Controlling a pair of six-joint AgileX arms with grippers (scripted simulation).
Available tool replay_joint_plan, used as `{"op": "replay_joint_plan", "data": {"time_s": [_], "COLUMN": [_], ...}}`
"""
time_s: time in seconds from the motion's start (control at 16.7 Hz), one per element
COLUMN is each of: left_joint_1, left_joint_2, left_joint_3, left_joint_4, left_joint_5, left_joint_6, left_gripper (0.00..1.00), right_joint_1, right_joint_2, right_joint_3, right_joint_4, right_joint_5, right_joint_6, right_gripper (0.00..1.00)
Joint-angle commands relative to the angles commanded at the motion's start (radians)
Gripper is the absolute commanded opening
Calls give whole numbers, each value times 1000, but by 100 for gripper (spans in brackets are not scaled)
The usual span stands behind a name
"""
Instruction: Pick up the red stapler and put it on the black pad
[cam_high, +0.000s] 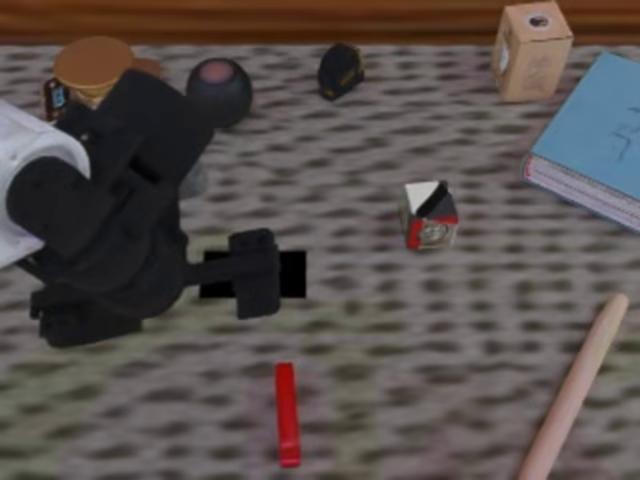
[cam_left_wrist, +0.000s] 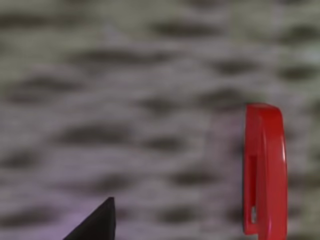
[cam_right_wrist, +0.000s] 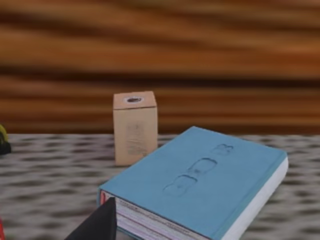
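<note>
Top cam overhead; L wrist close on red stapler (cam_left_wrist: 265, 172), shared w/ top; R wrist low.

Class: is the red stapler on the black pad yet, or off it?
Off. The red stapler lies on the cloth nearer the camera than the black pad, apart from it.

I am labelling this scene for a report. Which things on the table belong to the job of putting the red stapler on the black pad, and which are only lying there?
Belong to the job:
red stapler
black pad, partly under the left gripper

Only lying about:
cube
blue book
cardboard box
tape measure
dark ball
wooden rod
</note>
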Motion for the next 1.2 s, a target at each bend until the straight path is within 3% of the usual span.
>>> {"op": "replay_joint_plan", "data": {"time_s": [0.3, 0.54, 0.96, 1.2], "left_joint_1": [-145, -193, -190, -189], "left_joint_2": [316, 419, 425, 481], "left_joint_3": [253, 342, 329, 240], "left_joint_4": [-197, -259, -242, -93], "left_joint_5": [-2, -6, -5, -5], "left_joint_6": [-161, -215, -214, -211], "left_gripper": [100, 100, 100, 100], "right_joint_1": [0, 0, 0, 0], "right_joint_2": [0, 0, 0, 0], "right_joint_3": [0, 0, 0, 0], "right_joint_4": [0, 0, 0, 0], "right_joint_5": [0, 0, 0, 0], "right_joint_6": [0, 0, 0, 0], "right_gripper": [100, 100, 100, 100]}}
